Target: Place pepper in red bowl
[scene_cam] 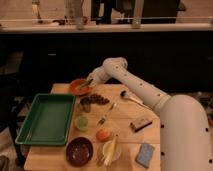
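Observation:
The red bowl [77,87] stands at the far left corner of the wooden table [125,135]. My gripper [89,82] hangs over the bowl's right rim, at the end of the white arm that reaches in from the right. It is shut on the pepper [85,84], a thin green sliver that pokes out to the left over the bowl's inside. The pepper is off the table, and I cannot tell whether it touches the bowl.
A green tray [47,119] lies left. In front of the bowl are a metal cup [86,104], a dark cluster [99,99], a fork [106,115] and a spoon [131,98]. Nearer are a green cup [81,121], orange fruit [102,134], maroon bowl [79,150], white bowl [111,149], brown bar [140,123] and blue sponge [145,154].

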You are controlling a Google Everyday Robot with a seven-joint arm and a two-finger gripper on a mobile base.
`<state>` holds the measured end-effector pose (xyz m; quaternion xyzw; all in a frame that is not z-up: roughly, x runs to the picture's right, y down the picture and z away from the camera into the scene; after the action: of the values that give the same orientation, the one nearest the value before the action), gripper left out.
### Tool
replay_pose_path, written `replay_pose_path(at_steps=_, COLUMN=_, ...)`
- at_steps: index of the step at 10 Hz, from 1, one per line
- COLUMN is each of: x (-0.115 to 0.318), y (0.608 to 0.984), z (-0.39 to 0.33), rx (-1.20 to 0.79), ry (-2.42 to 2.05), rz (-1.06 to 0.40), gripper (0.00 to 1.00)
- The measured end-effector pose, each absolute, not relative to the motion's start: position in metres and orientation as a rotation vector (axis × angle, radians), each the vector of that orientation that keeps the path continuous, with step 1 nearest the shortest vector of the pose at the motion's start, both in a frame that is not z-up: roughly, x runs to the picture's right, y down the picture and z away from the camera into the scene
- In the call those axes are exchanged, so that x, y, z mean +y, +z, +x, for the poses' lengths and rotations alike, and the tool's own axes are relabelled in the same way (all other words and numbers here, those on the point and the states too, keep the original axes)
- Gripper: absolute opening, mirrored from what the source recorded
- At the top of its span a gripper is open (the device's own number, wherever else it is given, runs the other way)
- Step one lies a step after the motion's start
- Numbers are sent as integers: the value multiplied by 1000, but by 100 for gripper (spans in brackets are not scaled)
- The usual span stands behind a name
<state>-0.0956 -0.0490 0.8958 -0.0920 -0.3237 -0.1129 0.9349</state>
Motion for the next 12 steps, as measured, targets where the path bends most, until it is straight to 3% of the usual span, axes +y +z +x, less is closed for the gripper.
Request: replay_pose_path(at_steps=12, x=-57, y=938, z=-156, rx=-669, ry=-153, rz=-231, gripper=0)
